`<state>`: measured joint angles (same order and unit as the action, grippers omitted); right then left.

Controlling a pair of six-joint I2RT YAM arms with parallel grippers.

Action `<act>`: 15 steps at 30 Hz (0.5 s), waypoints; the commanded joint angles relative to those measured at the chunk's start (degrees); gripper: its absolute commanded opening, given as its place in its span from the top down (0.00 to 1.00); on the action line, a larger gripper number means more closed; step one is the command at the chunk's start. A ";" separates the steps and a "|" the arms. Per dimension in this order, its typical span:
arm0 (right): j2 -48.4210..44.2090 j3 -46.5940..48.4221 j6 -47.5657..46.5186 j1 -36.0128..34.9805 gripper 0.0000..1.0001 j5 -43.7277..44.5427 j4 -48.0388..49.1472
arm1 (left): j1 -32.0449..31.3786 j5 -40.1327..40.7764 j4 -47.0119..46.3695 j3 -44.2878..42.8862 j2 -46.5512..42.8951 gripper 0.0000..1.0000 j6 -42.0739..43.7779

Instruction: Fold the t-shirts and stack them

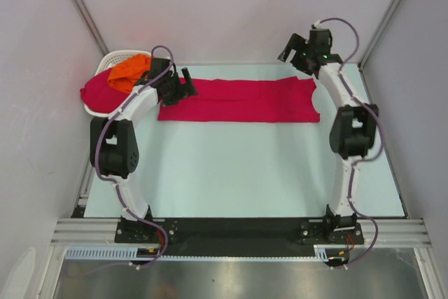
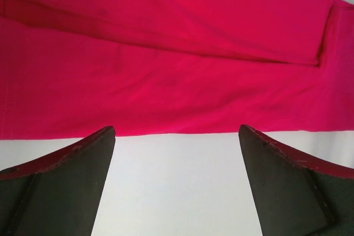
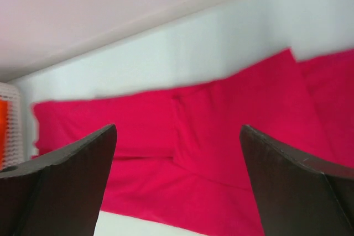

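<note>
Across the table's (image 1: pixel 238 173) far side you are facing a limp, light crimson shirt (image 1: pixel 238 101); left gripper (image 1: pixel 189 83) and right gripper (image 1: pixel 288 48) are gaping wide, empty. Judging by its softness, you are wanting hem corners.

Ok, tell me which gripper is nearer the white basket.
Left. The left gripper hovers over the left end of the flat crimson shirt, just beside the basket. The right gripper is raised beyond the opposite end.

White left arm (image 1: pixel 136 103) and right arm (image 1: pixel 338 85); black joints (image 1: pixel 119 152); lilac cables (image 1: pixel 162 47); dark wedge fingers (image 2: pixel 61 186).
</note>
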<state>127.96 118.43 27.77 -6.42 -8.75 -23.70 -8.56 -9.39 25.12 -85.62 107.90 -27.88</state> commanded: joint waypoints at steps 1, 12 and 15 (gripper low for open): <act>-22.47 -22.94 -4.13 -0.44 0.00 1.72 6.72 | 0.03 -3.00 -3.84 -2.45 -2.77 0.00 4.32; -33.39 -41.97 4.14 -1.58 0.00 7.61 7.35 | 0.03 -4.24 -6.94 -0.77 -5.24 0.00 8.89; -33.04 -41.53 6.15 -1.41 0.00 7.70 6.22 | 0.03 -1.00 -3.52 -1.91 -6.03 0.00 11.09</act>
<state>95.94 75.75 31.18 -7.55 -3.44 -17.41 -8.56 -12.51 19.25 -84.18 105.21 -20.78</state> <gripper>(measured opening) 0.994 0.996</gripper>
